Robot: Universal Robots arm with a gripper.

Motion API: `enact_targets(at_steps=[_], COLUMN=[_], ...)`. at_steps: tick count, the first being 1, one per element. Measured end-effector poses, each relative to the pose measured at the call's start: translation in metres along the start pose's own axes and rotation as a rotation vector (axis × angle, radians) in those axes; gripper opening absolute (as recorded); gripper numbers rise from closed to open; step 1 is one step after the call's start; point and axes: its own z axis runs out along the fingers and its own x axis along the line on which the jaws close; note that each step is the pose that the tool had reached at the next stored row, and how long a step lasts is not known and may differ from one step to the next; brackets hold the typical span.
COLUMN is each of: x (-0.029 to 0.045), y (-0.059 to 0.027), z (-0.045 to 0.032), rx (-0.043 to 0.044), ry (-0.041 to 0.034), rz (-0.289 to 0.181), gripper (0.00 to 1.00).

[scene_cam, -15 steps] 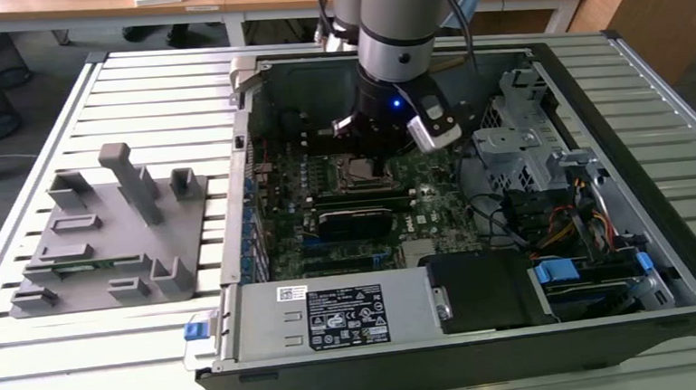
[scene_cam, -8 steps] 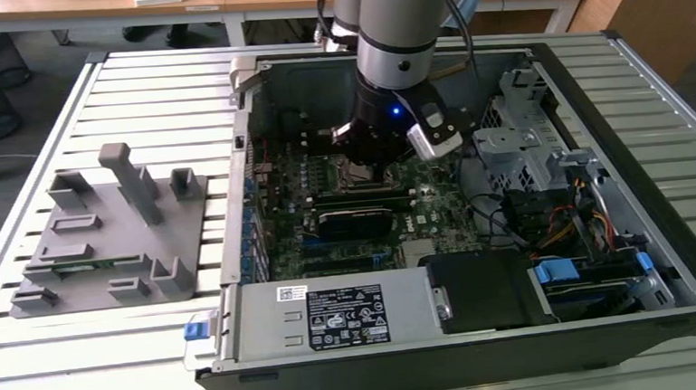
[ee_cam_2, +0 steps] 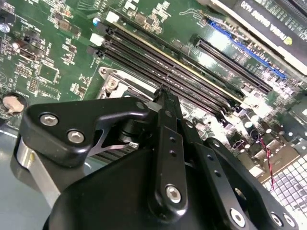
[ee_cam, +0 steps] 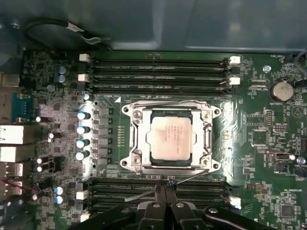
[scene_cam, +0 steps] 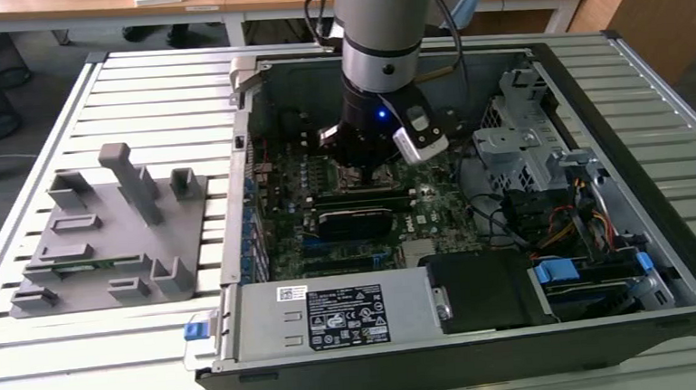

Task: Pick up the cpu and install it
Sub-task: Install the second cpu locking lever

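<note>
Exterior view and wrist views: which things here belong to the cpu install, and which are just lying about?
Job:
cpu, lying in the socket
gripper, beside the socket

Lying about:
grey fixture tray outside the case
memory slots
drive cage

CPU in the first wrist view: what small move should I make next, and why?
Probably lower the shut gripper a little, to press the socket's lever down. The cpu already lies flat inside the socket, and the gripper is shut on nothing, beside the socket over the memory slots, so there seems only the lever left to close.
</note>
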Motion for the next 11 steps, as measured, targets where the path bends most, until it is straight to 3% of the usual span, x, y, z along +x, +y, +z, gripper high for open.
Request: enact_targets(at_steps=[4,11], x=[0.0004,0.0009], y=[-0.0005,-0.0011], z=[0.0042,0.011], rx=[-0.0131,-0.0154], ry=[-0.0002,-0.0002], rz=[0.0,-0.001], gripper=[0.11,0.11])
